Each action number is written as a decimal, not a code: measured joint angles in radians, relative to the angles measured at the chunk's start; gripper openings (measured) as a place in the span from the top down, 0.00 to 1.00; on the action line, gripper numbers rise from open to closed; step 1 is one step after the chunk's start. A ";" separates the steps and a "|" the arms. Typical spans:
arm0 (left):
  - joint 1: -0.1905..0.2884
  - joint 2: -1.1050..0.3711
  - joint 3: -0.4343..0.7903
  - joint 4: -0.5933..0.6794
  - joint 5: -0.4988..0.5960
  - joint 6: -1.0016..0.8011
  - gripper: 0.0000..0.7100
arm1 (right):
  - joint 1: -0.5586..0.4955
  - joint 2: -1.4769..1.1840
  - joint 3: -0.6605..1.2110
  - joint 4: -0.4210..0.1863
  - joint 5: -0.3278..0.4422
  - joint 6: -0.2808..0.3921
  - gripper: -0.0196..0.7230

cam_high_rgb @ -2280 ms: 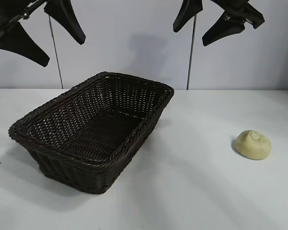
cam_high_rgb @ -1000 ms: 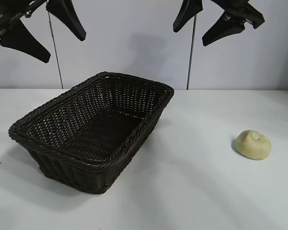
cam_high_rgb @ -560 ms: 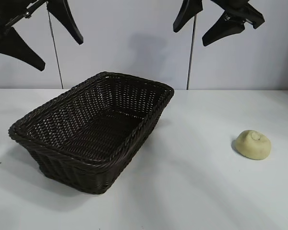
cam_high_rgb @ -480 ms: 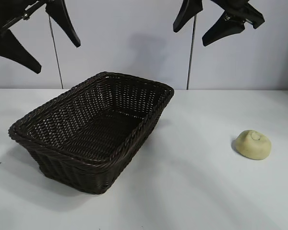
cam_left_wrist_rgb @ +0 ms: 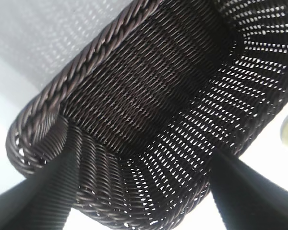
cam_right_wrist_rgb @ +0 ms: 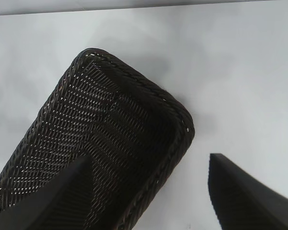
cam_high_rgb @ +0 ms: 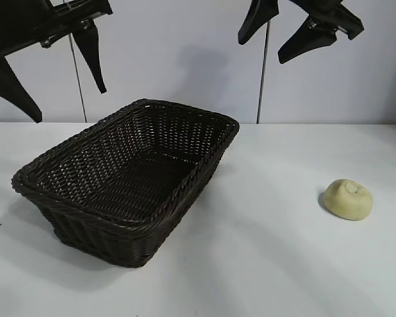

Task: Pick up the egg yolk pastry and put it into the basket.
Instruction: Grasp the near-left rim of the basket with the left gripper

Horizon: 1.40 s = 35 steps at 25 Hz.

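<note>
The egg yolk pastry (cam_high_rgb: 347, 199) sits alone on the tabletop (cam_high_rgb: 264, 251), well apart from the basket (cam_high_rgb: 129, 178). It looks light, soft and crumbly, so a gentle pinch across its domed sides suits. One pastry, one basket. The left gripper (cam_high_rgb: 49, 79) and right gripper (cam_high_rgb: 287, 30) hang high, fingers spread.

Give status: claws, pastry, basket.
Left claw open, high over basket. Right claw open, parked high. Pastry on table, right of basket, untouched. Nothing between them.
</note>
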<state>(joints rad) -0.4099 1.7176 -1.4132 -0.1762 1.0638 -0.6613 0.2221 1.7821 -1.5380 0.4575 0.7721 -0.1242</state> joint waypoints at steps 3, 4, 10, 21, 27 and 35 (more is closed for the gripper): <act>-0.029 0.000 0.000 0.016 0.021 -0.031 0.24 | 0.000 0.000 0.000 0.000 0.001 0.000 0.31; -0.035 -0.001 0.000 0.019 0.024 -0.039 0.24 | 0.000 0.000 0.000 0.000 0.006 0.000 0.31; -0.049 -0.042 0.001 0.037 0.039 -0.070 0.24 | 0.000 0.000 0.000 0.000 0.026 0.000 0.31; -0.051 -0.176 0.228 0.035 -0.062 -0.180 0.24 | 0.000 0.000 0.000 0.000 0.027 0.000 0.31; -0.051 -0.213 0.354 0.034 -0.173 -0.329 0.24 | 0.000 0.000 0.000 0.000 0.025 0.000 0.31; -0.084 -0.213 0.489 0.024 -0.368 -0.499 0.24 | 0.000 0.000 0.000 0.000 0.025 0.000 0.31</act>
<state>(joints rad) -0.4941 1.5049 -0.9240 -0.1525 0.6957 -1.1600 0.2221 1.7821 -1.5380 0.4575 0.7973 -0.1242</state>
